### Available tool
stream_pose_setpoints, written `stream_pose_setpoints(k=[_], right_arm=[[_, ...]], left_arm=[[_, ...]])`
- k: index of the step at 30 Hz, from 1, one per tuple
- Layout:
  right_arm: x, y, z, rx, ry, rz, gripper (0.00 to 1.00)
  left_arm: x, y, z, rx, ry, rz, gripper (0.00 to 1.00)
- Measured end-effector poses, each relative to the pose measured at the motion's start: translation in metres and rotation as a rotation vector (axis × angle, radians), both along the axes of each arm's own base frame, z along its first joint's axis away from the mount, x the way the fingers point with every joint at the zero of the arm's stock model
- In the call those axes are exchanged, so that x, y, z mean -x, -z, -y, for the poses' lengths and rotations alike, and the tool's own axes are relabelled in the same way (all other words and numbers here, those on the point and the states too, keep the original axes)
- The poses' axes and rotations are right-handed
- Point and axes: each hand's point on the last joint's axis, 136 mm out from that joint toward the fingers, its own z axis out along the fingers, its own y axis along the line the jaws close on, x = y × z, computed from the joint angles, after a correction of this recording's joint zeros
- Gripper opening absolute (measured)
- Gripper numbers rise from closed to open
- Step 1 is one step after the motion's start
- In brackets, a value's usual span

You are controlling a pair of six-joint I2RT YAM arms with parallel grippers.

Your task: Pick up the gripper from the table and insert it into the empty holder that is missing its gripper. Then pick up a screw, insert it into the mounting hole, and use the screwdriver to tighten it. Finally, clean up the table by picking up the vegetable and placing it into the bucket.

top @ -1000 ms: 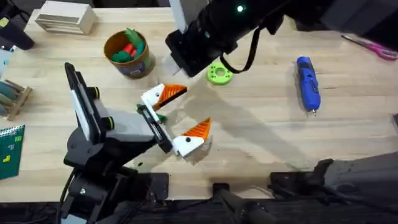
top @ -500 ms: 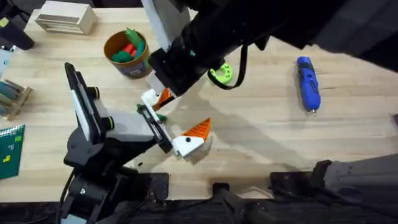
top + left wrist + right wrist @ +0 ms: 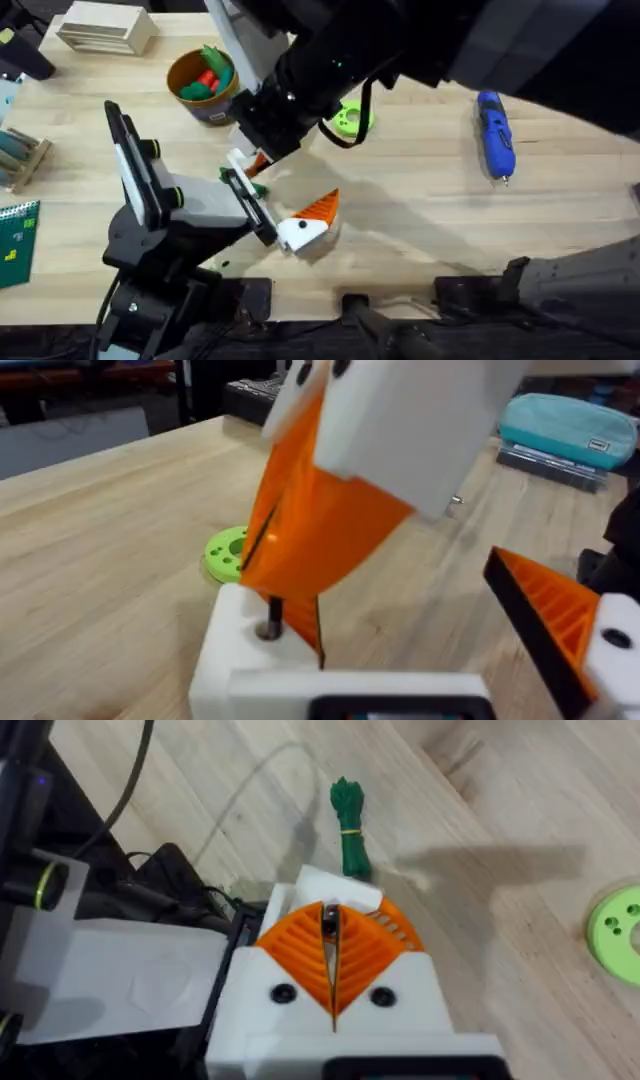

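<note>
Screw point(image 3: 270, 622) stands upright in the holder point(image 3: 235, 660) hole, directly below the right gripper point(image 3: 329, 930), which is clamped on its shaft. Left gripper point(image 3: 280, 195) is spread wide.

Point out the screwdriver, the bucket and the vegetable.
screwdriver point(image 3: 494, 133): overhead view, middle of the blue handle.
bucket point(image 3: 222, 104): overhead view, purple-patterned side wall.
vegetable point(image 3: 351, 840): right wrist view, middle of its green body on the table.
</note>
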Motion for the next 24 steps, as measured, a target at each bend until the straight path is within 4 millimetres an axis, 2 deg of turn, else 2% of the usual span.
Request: stream_pose_setpoints(k=[24], right_arm=[[0.0002,0.0002,0.0004,0.002,0.0,-0.001,0.007]], left_arm=[[0.0,-0.0002,0.0,-0.002,0.0,0.004,0.987]])
